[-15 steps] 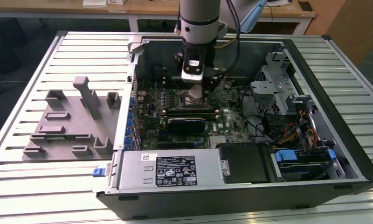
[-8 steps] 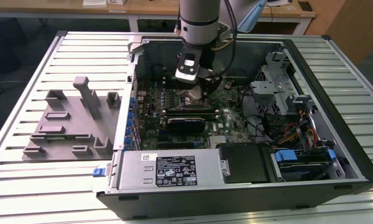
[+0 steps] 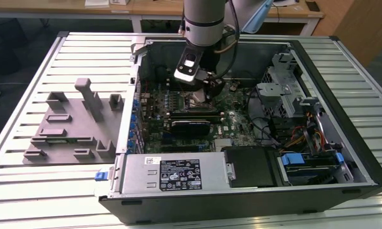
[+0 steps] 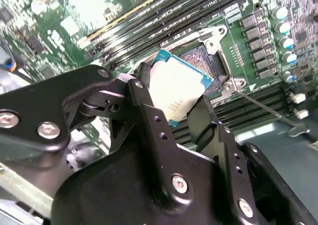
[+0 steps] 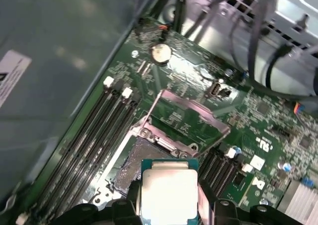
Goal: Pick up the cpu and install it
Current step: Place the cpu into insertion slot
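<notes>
Slatted metal table carries an open PC case; wooden desks are seen behind. A grey fixture tray is laid on the table at the exterior view's left of the case. Inside, the gripper is clamped on the cpu, gripped by two edges and held just over the open socket. The load plate is swung up, memory slots lie beside it, and cables are well apart.

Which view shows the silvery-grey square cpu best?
First wrist view: the cpu faces the camera, top plate square-on. Second wrist view shows it obliquely, edges behind the black gripper. Exterior view: it shows only small, at the gripper's fingertips.
</notes>
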Motion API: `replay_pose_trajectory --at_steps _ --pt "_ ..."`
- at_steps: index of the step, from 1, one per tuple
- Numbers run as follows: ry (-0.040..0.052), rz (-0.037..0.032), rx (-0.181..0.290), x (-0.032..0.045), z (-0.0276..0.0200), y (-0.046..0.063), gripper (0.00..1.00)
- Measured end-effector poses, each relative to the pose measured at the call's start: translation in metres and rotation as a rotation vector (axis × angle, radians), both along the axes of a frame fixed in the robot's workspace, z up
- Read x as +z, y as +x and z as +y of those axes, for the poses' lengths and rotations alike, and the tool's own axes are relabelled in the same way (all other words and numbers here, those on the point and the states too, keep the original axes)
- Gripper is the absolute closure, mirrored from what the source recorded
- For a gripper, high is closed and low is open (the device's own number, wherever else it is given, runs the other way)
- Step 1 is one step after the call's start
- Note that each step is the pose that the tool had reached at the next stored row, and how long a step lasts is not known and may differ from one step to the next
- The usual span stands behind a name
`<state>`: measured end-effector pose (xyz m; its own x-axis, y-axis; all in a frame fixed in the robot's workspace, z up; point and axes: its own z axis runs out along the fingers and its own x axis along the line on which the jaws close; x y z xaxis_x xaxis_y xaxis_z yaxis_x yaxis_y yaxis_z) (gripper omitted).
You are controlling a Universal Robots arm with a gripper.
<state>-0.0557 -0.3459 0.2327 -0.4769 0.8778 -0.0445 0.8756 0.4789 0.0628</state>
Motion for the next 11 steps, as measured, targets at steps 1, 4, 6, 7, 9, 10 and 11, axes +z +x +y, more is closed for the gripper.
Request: replay_pose_trajectory --at_steps 1,4,6,7,9,10,11 --pt "0.0000 0.0000 -0.017 -0.0001 0.0000 0.0000 0.46" --pt "0.0001 -0.0001 -0.071 -0.0007 0.0000 0.0000 0.46" --pt "0.0001 -0.0001 -0.107 -0.0011 0.0000 0.0000 0.46" --pt "0.0000 0.0000 -0.126 -0.0013 0.0000 0.0000 0.46" --pt "0.0001 0.0000 -0.162 -0.0018 0.0000 0.0000 0.46" --pt "0.0000 -0.0001 -0.180 -0.0021 0.0000 0.0000 0.46" --pt "0.0000 0.0000 -0.198 -0.0023 0.0000 0.0000 0.46"
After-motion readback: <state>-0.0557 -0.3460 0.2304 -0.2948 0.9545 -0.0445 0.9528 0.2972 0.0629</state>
